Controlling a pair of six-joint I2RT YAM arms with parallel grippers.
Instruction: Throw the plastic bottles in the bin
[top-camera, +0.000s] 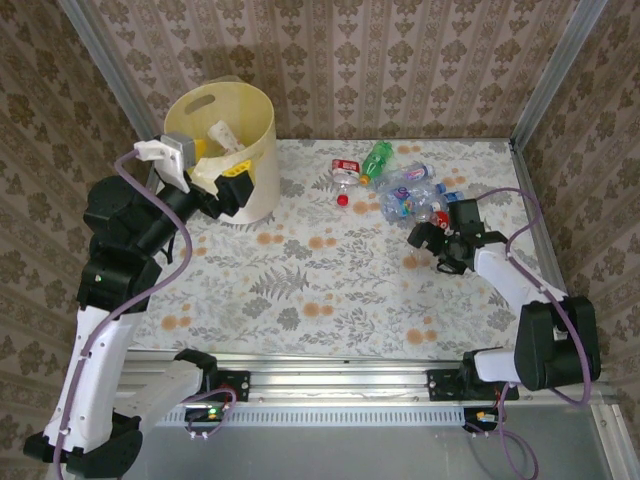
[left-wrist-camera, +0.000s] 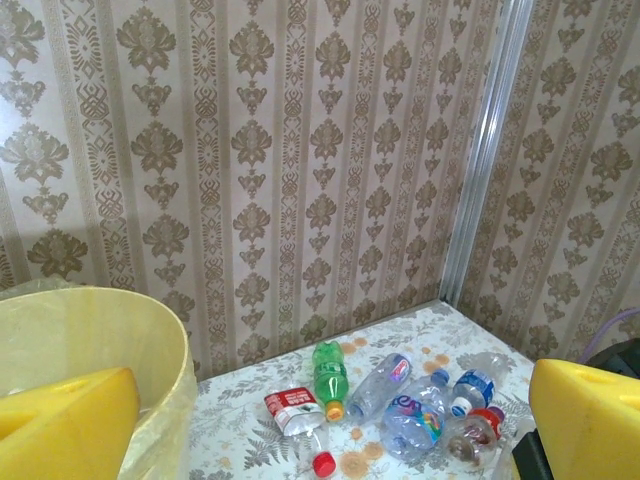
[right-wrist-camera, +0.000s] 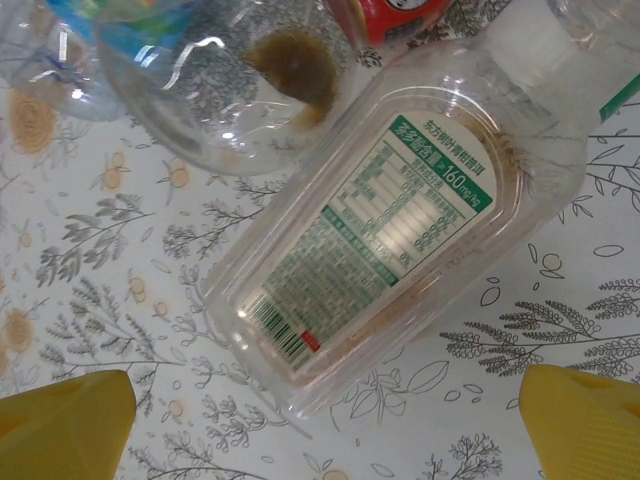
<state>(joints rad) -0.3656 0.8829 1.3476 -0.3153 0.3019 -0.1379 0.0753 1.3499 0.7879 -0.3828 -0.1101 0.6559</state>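
Observation:
Several plastic bottles (top-camera: 405, 190) lie in a heap at the far right of the table, among them a green one (top-camera: 377, 158) and a crushed red-labelled one (top-camera: 343, 168). The left wrist view shows the same heap (left-wrist-camera: 420, 415) and the green bottle (left-wrist-camera: 331, 375). The pale yellow bin (top-camera: 255, 150) stands at the far left, with a pale object inside. My left gripper (top-camera: 220, 160) hangs open at the bin's near rim, holding nothing. My right gripper (top-camera: 438, 248) is open just in front of the heap, above a clear bottle with a green-and-white label (right-wrist-camera: 400, 220). Its yellow fingers (right-wrist-camera: 60, 425) stand apart from that bottle.
Patterned walls close off the back and both sides, with metal corner posts (top-camera: 545, 70). The floral tablecloth (top-camera: 320, 290) stretches bare between the bin and the heap. A metal rail (top-camera: 330, 385) runs along the near edge between the arm bases.

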